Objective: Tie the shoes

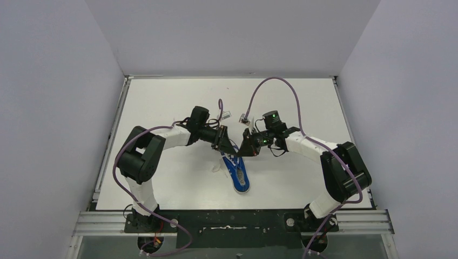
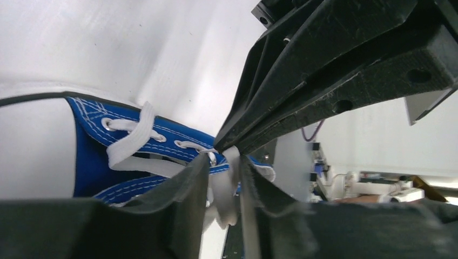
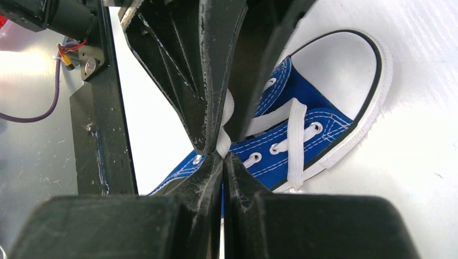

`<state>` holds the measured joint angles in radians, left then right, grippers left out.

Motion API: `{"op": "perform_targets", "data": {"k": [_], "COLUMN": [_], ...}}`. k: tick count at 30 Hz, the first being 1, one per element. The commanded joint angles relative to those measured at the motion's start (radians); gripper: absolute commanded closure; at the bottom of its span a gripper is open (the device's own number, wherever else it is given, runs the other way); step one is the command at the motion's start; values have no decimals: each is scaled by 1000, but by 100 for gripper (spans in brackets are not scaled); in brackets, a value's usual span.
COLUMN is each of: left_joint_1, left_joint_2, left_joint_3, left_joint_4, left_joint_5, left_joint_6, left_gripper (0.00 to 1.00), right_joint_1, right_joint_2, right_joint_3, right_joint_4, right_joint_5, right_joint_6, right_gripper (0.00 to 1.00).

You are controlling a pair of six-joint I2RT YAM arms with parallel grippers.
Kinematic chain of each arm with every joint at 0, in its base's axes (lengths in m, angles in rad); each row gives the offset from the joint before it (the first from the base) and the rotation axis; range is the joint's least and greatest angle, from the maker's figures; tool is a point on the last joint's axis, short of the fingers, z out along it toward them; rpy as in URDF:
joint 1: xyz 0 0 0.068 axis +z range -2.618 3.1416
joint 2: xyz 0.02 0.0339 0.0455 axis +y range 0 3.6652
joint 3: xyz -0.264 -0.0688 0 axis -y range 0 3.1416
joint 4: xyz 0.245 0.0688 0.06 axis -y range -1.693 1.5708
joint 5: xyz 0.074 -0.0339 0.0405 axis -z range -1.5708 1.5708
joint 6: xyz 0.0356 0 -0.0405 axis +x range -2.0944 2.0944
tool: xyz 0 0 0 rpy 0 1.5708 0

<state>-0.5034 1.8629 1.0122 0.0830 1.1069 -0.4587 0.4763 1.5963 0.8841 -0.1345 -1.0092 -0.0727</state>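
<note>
White tabletop (image 1: 162,108) between pale walls (image 1: 54,81) carries a blue sneaker (image 1: 238,175) near its middle, toe toward the far edge, and over it the left gripper (image 2: 224,160) pinches a white lace (image 2: 221,199) while the right gripper (image 3: 222,156), pressed together, meets it tip to tip.

Left arm (image 1: 162,141): base at the near edge, elbow raised and out to the left, forearm reaching inward to mid-surface. Left tool (image 1: 224,141): angled down, fingers (image 2: 189,189) drawn close, pinching a lace (image 2: 221,194) between them.
Right arm (image 1: 313,148): mirrored pose, elbow out to the right, forearm reaching inward. Right tool (image 1: 247,147): angled down, fingers (image 3: 205,183) pressed together, tips just against the left tool's tips.
</note>
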Motion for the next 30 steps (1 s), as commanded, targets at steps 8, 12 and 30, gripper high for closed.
{"op": "perform_targets", "data": {"k": [8, 12, 30], "left_joint_1": [2, 14, 13], "left_joint_2": [-3, 30, 58], "left_joint_3": [-22, -86, -115], "left_joint_4": [261, 584, 621], "left_joint_5": [137, 138, 78], "left_joint_6": [-277, -549, -609], "left_gripper": [100, 100, 100], "right_joint_1": [35, 40, 163], "right_joint_2": [-94, -157, -234], "right_joint_3": [11, -29, -262], "right_joint_4": [41, 13, 475], "right_joint_5": [453, 484, 525], "right_joint_6": [142, 204, 485], "right_gripper": [91, 74, 61]}}
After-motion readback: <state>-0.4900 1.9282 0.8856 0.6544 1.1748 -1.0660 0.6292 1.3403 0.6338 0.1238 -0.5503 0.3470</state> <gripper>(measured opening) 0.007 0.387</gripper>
